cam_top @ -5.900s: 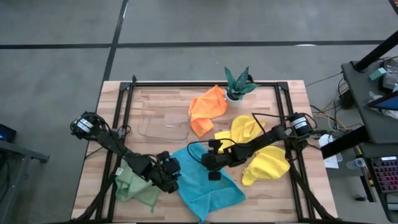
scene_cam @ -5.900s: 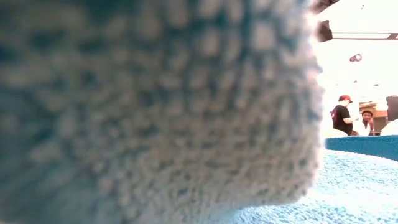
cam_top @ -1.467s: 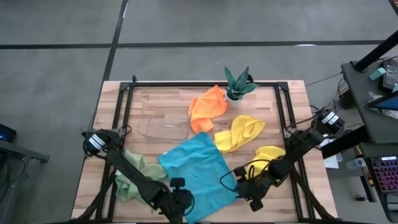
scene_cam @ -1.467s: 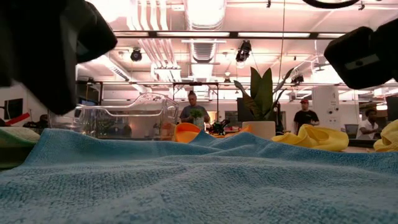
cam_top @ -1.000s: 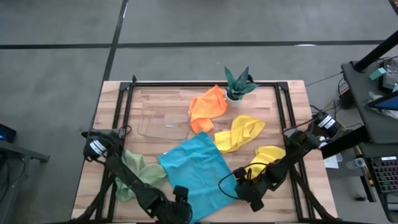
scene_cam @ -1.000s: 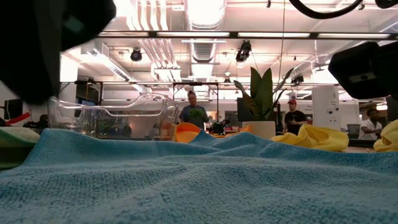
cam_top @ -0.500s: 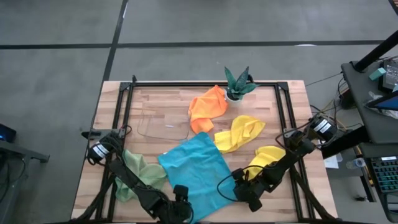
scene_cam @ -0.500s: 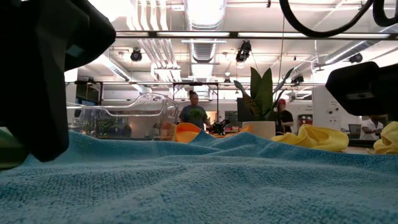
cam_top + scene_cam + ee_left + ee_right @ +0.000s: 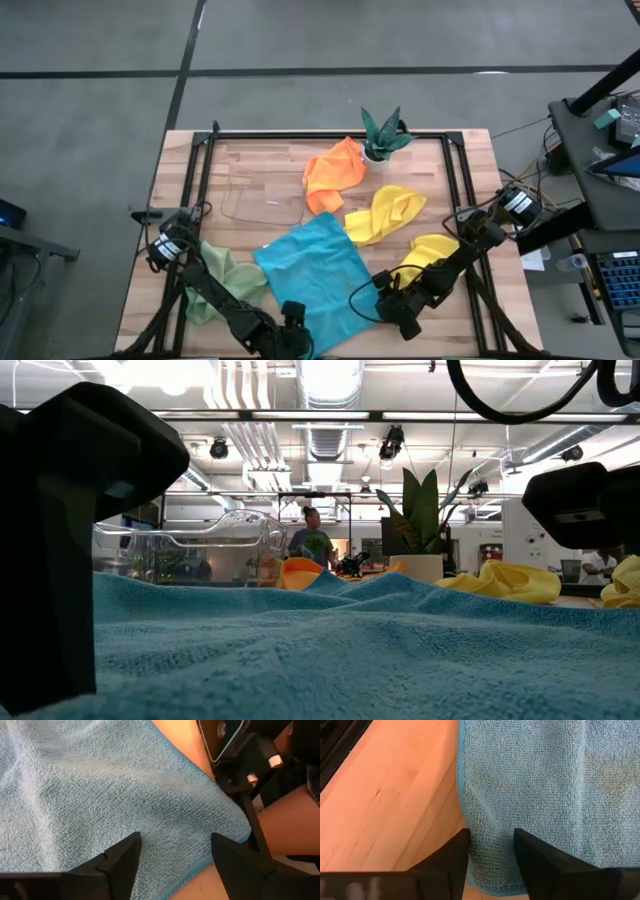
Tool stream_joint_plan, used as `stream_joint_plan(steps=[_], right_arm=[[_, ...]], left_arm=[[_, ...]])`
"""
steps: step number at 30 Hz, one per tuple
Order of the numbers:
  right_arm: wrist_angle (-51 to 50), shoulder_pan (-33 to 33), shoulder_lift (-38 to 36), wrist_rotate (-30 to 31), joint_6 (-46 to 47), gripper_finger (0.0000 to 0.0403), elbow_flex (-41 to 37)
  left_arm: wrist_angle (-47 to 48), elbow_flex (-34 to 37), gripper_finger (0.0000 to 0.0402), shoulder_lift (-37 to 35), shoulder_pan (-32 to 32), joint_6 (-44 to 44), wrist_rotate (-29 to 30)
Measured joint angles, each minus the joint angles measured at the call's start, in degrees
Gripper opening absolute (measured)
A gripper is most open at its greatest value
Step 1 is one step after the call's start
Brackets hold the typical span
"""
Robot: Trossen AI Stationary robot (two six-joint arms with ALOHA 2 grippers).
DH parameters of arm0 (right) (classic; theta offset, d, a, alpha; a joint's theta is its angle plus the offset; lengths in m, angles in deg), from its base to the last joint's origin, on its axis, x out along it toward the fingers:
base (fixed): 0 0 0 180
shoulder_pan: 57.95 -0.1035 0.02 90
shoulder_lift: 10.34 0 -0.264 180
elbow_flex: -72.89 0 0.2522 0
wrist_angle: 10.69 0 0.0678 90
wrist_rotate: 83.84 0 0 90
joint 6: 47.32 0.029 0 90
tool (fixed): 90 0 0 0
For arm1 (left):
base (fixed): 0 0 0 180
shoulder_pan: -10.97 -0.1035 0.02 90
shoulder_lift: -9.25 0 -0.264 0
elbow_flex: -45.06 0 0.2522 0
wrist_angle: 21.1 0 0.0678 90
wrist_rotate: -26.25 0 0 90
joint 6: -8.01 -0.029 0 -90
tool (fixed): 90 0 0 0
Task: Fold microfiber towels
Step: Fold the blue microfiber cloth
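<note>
1. The blue towel [image 9: 315, 275] lies spread flat on the wooden worktop [image 9: 260, 165], just below the orange towel [image 9: 333, 176].
2. My left gripper [image 9: 172, 852] hangs over the blue towel's near corner, jaws apart, holding nothing.
3. My right gripper [image 9: 490, 845] straddles the blue towel's right-hand edge, jaws narrowly parted, cloth between them.
4. A pale green towel [image 9: 225, 277] sits left of the blue towel; two yellow towels [image 9: 385, 212] sit right of it.
</note>
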Motion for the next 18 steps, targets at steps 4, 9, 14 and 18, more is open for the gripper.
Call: stream_joint_plan(steps=[4,9,14,18], right_arm=[[0.60,0.80,0.32,-0.10,-0.95,0.0100,-0.24],[1.29,1.24,1.18,0.19,-2.98,0.0026,-0.26],[-0.29,1.48,-1.57,1.96,-5.15,0.0011,-0.62],[-2.82,1.55,-6.66,5.62,-6.02,0.0009,-0.50]], left_arm=[[0.79,0.37,0.0172,-0.07,-0.01,0.02,0.18],[1.75,1.09,0.0057,-0.18,-0.20,-0.02,0.79],[3.89,1.39,0.0008,-2.58,-0.19,-0.61,-1.00],[7.25,1.51,0.0002,-7.44,-0.14,-1.53,-1.95]])
